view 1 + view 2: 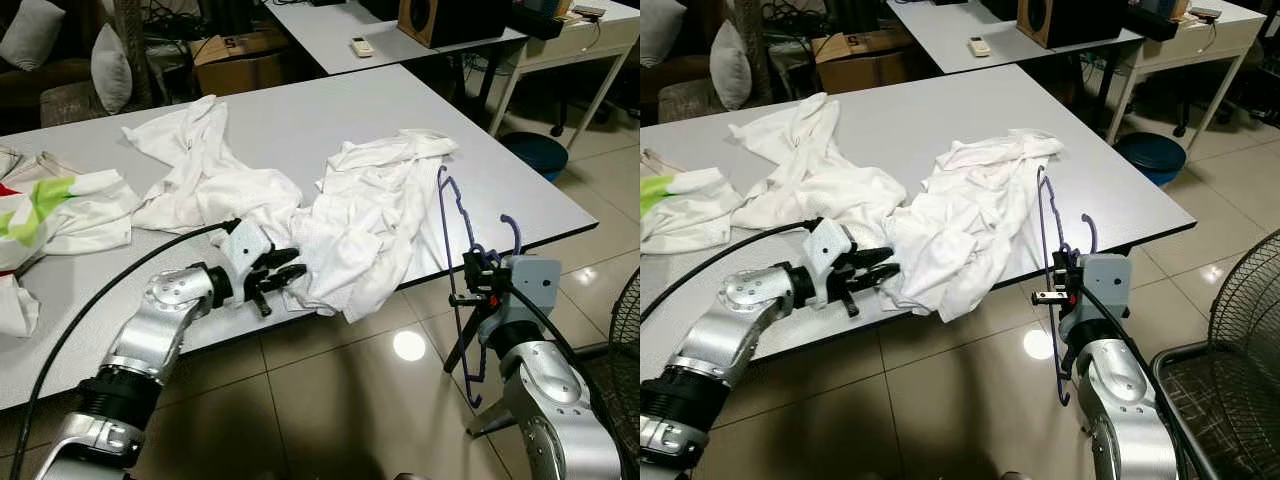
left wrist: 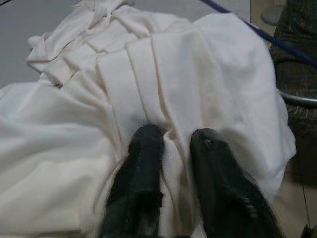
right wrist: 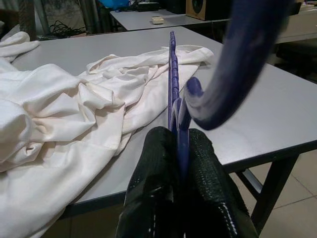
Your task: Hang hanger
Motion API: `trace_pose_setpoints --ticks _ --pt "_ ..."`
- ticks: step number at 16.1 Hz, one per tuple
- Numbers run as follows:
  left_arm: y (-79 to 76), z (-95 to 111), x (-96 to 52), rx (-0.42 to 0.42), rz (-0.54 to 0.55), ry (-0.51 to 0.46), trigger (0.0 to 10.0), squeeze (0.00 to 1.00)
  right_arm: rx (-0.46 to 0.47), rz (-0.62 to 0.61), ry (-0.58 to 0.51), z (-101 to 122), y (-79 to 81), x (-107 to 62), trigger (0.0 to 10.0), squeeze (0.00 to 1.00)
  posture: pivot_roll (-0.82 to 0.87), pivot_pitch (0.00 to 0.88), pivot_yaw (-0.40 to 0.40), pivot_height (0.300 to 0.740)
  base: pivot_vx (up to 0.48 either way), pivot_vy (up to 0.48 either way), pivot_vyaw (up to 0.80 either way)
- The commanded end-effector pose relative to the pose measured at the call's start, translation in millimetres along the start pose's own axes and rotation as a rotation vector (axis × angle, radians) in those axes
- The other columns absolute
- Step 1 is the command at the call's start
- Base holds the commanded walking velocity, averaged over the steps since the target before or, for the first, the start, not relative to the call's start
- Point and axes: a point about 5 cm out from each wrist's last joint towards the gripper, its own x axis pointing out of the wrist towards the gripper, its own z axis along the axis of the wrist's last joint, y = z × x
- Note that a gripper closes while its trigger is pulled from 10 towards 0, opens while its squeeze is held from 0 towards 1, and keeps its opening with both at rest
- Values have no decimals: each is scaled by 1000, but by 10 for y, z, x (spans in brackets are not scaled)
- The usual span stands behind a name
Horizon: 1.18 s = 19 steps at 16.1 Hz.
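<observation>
I see my right gripper (image 1: 478, 290) at lower right, clamped on the purple hanger (image 1: 446, 215) beside the grey table (image 1: 300, 125) edge. At lower centre, my left gripper (image 1: 284, 277) has a fold of the white garment (image 1: 365, 225) between its 2 open fingers.

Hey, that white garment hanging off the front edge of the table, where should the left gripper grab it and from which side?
Grip a raised fold of the white garment near the table's front edge, coming in from the robot's side. The cloth bunches into ridges there and drapes past the edge, giving the fingers something to pinch. The left gripper is already there, with a fold between its fingers.
</observation>
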Motion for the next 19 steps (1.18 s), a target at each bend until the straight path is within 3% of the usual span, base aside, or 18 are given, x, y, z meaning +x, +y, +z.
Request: trace_pose_setpoints --ticks 1,10,12,13,15,16,17,19 --pt "37 34 7 13 8 -5 0 0 3 0 -7 28 7 2 10000 0 -159 0 77 740 0 0 0" --pt "65 82 34 -29 21 -55 0 0 -3 -3 -7 22 13 3 10000 0 -161 0 83 740 0 0 0" --pt "169 216 51 -101 79 -135 0 0 -4 -6 -9 22 13 5 10000 0 -162 0 86 740 0 0 0" --pt "302 435 101 -163 122 -231 0 0 -3 -10 -13 29 4 7 10000 0 -161 0 85 740 0 0 0" --pt "422 617 151 -178 153 -285 0 0 -3 -11 -15 35 4 20 10000 0 -156 0 83 740 0 0 0" --pt "675 1030 192 -184 231 -409 0 0 -4 -7 -22 49 7 40 10000 0 -155 0 84 740 0 0 0" --pt "858 1426 140 -214 283 -554 0 0 -3 -8 -32 67 3 50 10000 0 -155 0 86 740 0 0 0" --pt "1071 2097 -110 -306 308 -869 0 0 19 -38 -73 121 -26 36 10000 0 -164 0 102 740 0 0 0"
